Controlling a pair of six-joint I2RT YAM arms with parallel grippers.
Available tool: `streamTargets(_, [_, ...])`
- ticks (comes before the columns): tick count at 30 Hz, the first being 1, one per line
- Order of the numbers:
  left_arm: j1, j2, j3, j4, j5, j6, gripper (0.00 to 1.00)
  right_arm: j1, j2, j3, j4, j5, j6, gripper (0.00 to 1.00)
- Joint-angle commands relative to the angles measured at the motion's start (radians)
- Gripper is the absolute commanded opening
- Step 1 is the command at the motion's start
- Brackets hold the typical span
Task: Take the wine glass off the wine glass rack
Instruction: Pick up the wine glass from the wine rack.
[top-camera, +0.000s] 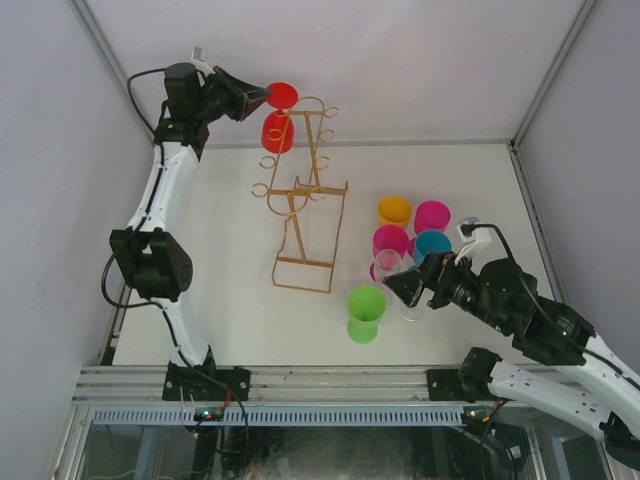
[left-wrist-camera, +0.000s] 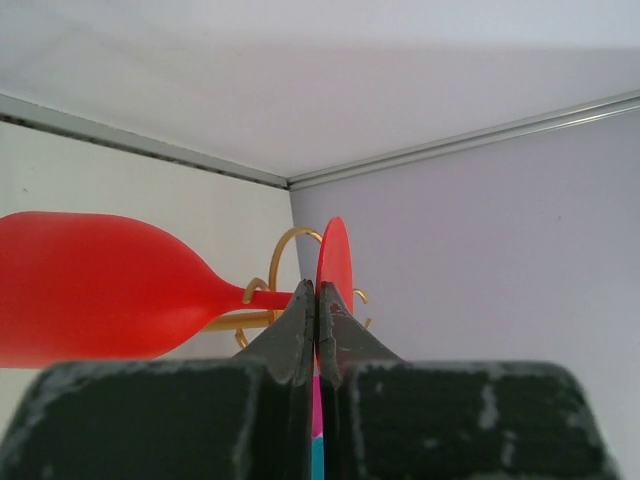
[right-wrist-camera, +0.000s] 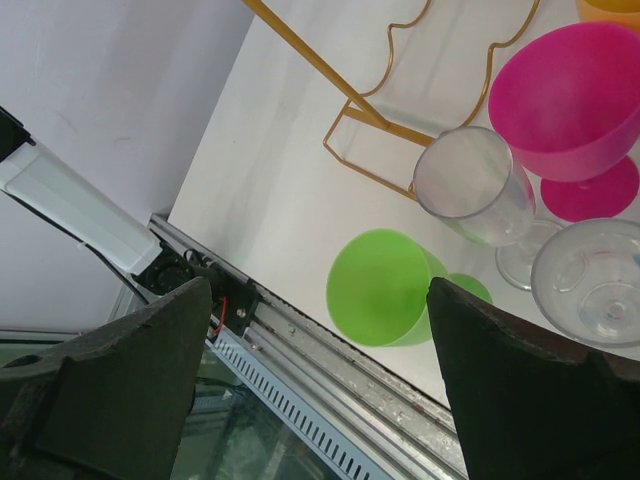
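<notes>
A red wine glass (top-camera: 277, 131) hangs upside down by its stem in a hook at the top of the gold wire wine glass rack (top-camera: 303, 262). My left gripper (top-camera: 262, 97) is shut on the edge of the glass's round foot. In the left wrist view the foot (left-wrist-camera: 336, 255) stands edge-on between my closed fingertips, the bowl (left-wrist-camera: 90, 285) lies to the left, and a gold hook (left-wrist-camera: 282, 245) curls round the stem. My right gripper (top-camera: 402, 286) is open and empty, well above the clear glasses beside a green glass (right-wrist-camera: 385, 290).
Several upright glasses stand right of the rack: green (top-camera: 365, 312), orange (top-camera: 394, 210), magenta (top-camera: 432, 215), teal (top-camera: 433, 245) and clear ones (right-wrist-camera: 470, 185). The rack's base loop (right-wrist-camera: 400, 130) lies close to them. Walls close in the back and both sides.
</notes>
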Motion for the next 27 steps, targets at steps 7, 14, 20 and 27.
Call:
streamTargets(7, [0.024, -0.071, -0.061, 0.100, -0.016, -0.072, 0.00, -0.005, -0.022, 0.004, 0.003, 0.011, 0.009, 0.89])
streamTargets(14, [0.027, -0.087, -0.064, 0.092, -0.041, -0.057, 0.00, -0.005, -0.031, 0.004, -0.002, 0.016, 0.011, 0.89])
streamTargets(20, [0.032, -0.113, -0.079, 0.072, -0.090, -0.051, 0.00, -0.005, -0.034, 0.004, -0.007, 0.018, 0.015, 0.89])
streamTargets(27, [0.041, -0.139, -0.128, 0.150, -0.081, -0.092, 0.00, -0.005, -0.043, -0.006, -0.008, 0.026, 0.028, 0.89])
